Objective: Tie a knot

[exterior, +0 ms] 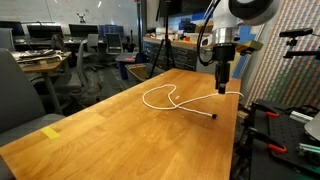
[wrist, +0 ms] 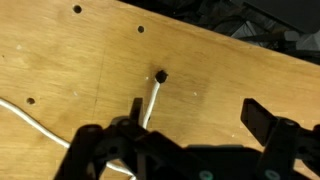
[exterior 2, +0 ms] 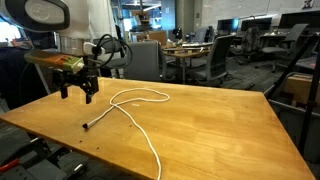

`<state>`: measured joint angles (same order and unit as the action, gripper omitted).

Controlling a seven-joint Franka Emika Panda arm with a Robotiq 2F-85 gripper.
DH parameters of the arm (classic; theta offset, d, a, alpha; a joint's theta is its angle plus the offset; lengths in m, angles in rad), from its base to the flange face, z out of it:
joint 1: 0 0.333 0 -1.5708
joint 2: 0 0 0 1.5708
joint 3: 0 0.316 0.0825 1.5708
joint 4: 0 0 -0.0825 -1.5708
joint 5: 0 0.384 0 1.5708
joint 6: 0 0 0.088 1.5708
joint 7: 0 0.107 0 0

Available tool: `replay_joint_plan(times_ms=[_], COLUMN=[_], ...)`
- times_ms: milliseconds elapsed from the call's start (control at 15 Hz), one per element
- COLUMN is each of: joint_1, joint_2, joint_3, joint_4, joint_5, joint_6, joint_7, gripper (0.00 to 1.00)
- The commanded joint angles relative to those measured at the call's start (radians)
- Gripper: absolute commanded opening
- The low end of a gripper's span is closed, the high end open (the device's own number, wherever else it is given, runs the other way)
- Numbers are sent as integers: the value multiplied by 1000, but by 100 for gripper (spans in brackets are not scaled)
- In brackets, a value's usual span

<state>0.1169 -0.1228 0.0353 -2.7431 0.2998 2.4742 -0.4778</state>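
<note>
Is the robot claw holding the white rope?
No, the open gripper hangs above the table while the white rope lies flat on it.

Desk: brown wood, grain bare, small holes drilled in it.
Tape: yellow, flat on desk near a corner.
Chair: dark, just behind desk.

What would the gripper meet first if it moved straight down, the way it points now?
Probably the white rope near its black tip, which in the wrist view lies beside one finger of the open gripper; otherwise the wooden table. Height above it is unclear.
</note>
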Motion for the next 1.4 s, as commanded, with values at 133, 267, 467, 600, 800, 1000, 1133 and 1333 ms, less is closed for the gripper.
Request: replay_joint_plan(times_ms=[133, 267, 467, 600, 800, 1000, 1133, 1333], joint_1=[-1, -3, -1, 5, 6, -14, -14, -7], joint_2=[25, 38, 87, 139, 227, 216, 226, 245], joint_3=[7, 10, 30, 43, 64, 77, 70, 62], joint_4=[1, 2, 10, 12, 21, 5, 3, 6], joint_5=[-2, -2, -96, -152, -195, -176, -197, -239], joint_6=[50, 73, 124, 176, 278, 258, 264, 281], joint_7=[151, 185, 238, 257, 288, 265, 286, 328], gripper=[100, 100, 100, 100, 100, 100, 100, 100])
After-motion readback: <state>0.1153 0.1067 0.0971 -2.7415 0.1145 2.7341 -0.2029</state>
